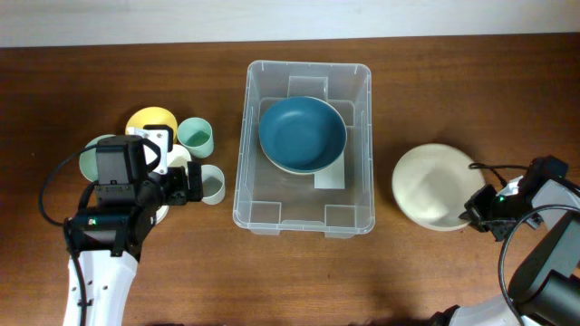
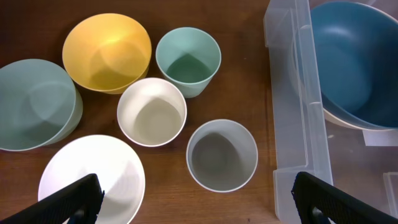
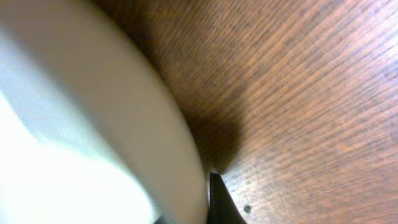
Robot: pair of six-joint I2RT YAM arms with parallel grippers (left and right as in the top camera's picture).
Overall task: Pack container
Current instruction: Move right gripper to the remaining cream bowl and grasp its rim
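Left wrist view — left fingers [image 2: 71, 198] wide apart above grey cup [image 2: 222, 154].

The container [image 2: 289, 112] is cropped, the cream bowl [image 3: 74, 124] blurred.

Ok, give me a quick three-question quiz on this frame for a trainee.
1. True or false: the container is empty.
2. Which bowl lies at the right claw? A blue, B cream, C yellow.
3. How many cups stand outside the container?

Key:
1. False, the blue bowl sits inside it.
2. B, the cream bowl.
3. Three: teal cup, white cup, grey cup.
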